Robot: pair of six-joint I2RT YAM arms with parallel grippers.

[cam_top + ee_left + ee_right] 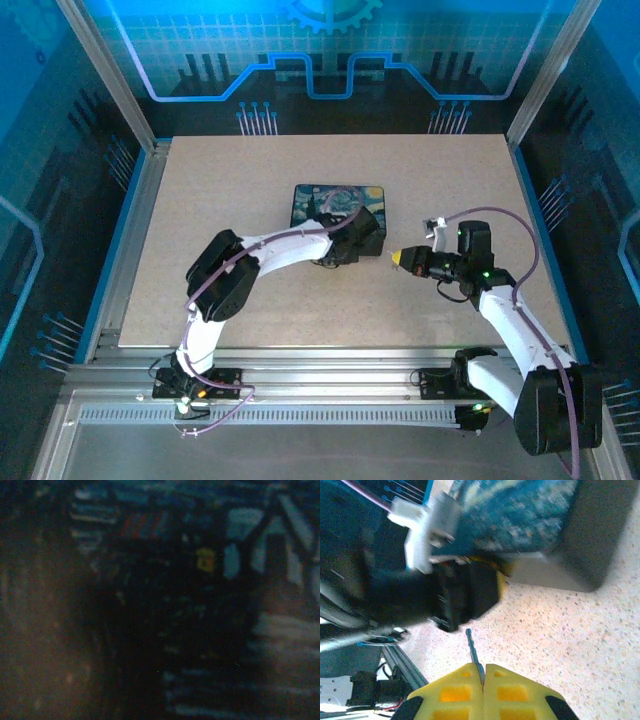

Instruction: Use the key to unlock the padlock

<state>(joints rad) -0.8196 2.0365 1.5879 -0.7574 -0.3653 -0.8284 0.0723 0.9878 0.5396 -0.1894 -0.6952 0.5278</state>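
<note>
My right gripper hangs just right of the painted box, its yellow fingers shut on the key. The thin silvery blade sticks out ahead of the fingertips toward my left gripper. That gripper is at the middle of the box's front edge, a black mass in the right wrist view. In the left wrist view the box's painted side is close up, dark and blurred, and the left jaws cannot be made out. The padlock is hidden, likely behind the left gripper.
The box stands mid-table on the speckled beige board. Aluminium rails run along the near edge by the arm bases. Bare board lies to the left of the box and behind it.
</note>
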